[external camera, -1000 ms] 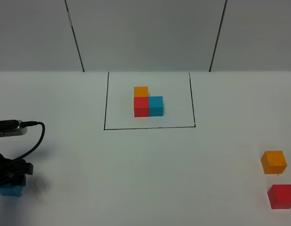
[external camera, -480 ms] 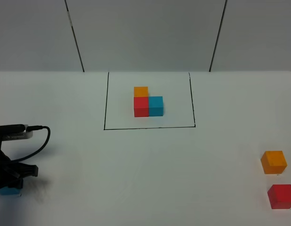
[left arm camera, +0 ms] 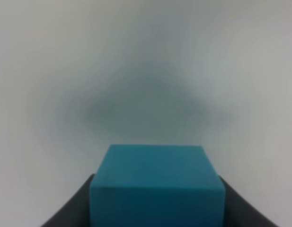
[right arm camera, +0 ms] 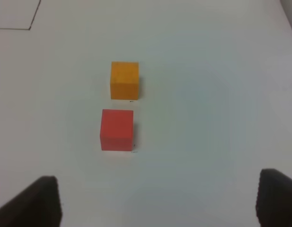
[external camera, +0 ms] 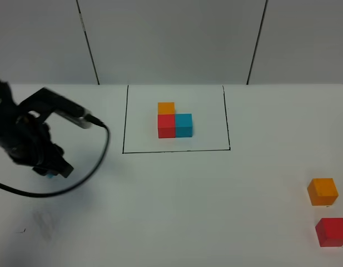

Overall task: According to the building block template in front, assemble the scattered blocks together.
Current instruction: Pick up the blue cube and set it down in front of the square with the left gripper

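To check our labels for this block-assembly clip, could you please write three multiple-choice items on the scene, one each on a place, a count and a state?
1. In the high view, where is the loose matte orange cube relative to the loose matte red cube?
A) farther from the camera, apart from it
B) stacked on it
C) pressed against its side

2. How many loose cubes rest unheld on the white table?
A) one
B) two
C) three

3. What is the state of the left gripper?
A) open and empty
B) shut on the plain matte cyan-blue cube
C) shut on a yellow cube

Answers:
1 A: bare table shows between the two cubes.
2 B: only the orange and red cubes lie there.
3 B: its dark fingers flank the cube on both sides.
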Motion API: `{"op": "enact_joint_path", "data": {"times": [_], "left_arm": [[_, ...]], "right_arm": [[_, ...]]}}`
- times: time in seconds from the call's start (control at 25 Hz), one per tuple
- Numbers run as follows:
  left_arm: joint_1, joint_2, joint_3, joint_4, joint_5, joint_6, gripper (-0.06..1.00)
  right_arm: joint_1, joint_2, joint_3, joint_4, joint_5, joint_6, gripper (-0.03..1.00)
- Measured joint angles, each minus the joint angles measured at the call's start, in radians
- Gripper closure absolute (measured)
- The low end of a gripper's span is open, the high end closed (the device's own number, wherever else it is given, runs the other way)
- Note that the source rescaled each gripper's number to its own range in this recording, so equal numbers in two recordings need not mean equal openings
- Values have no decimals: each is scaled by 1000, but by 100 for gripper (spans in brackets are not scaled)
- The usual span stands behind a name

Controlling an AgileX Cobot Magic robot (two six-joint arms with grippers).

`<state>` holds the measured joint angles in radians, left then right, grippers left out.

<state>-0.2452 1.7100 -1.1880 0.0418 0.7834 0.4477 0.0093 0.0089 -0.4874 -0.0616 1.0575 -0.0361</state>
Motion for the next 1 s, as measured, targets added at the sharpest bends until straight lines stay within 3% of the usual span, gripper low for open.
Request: {"op": "enact_joint_path", "data": {"times": [0.08, 0.16, 0.28, 0.48, 0.72, 1.0], "left_arm": [[-119, 14, -127, -42, 153, 203, 94], [-243, 44, -279, -48, 251, 284, 94], [-396, 114, -481, -48, 294, 304, 94], [-565, 300, -712, -22, 354, 299, 94], [-622, 524, -755, 20, 342, 228, 94], [-624, 655, -755, -90, 315, 274, 94]], "right_arm": [[0, 0, 0, 0, 0, 0, 20], [0, 0, 0, 0, 0, 0, 20], [0, 0, 0, 0, 0, 0, 20], [0, 0, 0, 0, 0, 0, 20], [0, 0, 0, 0, 0, 0, 20], [0, 0, 0, 0, 0, 0, 20]]}}
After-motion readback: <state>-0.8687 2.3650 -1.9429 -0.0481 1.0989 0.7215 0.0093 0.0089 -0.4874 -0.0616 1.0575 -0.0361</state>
